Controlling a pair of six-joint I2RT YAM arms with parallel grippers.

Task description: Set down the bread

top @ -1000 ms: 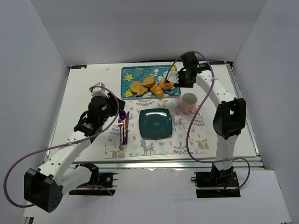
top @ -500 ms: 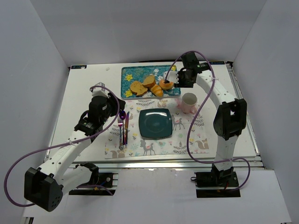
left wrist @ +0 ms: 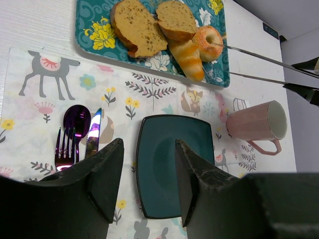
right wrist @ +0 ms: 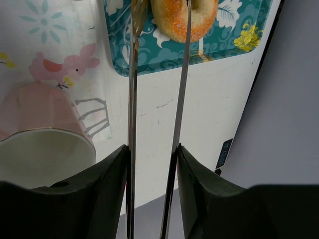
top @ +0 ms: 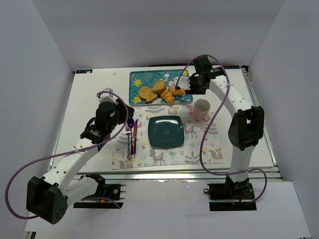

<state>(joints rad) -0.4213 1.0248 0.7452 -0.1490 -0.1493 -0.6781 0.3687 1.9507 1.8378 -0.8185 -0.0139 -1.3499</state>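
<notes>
White counter (top: 89, 99) boxed in by plain white walls, with a deer-print placemat (top: 199, 149) spread over the near half. Starting at 9 o'clock of the mat, the left gripper (left wrist: 148, 149) hangs above the fork (left wrist: 62, 149), spoon (left wrist: 77, 119) and knife (left wrist: 94, 132), jaws half open with nothing in them. In the middle of the mat is a dark square plate (top: 165, 131), bare. At 12 o'clock from it sits the flowered tray (top: 137, 79), carrying two brown slices (top: 147, 93), a striped roll (top: 167, 96) and, at the tray's 3 o'clock end, the ring bun (top: 177, 90). A pink mug (top: 202, 108) stands at 2 o'clock of the plate.

Over to the right gripper (right wrist: 152, 149): its jaws are closed on long metal tongs (right wrist: 182, 99), and the blades reach right to the bun. One blade seems to cross the hole while the other runs along the outer edge; whether they pinch it, I can't tell. That bun looks light and soft, so I'd take it gently across one side of the ring, because a hard squeeze would likely dent or tear it. It lies flat with the hole facing up, round, with no real long axis to speak of
</notes>
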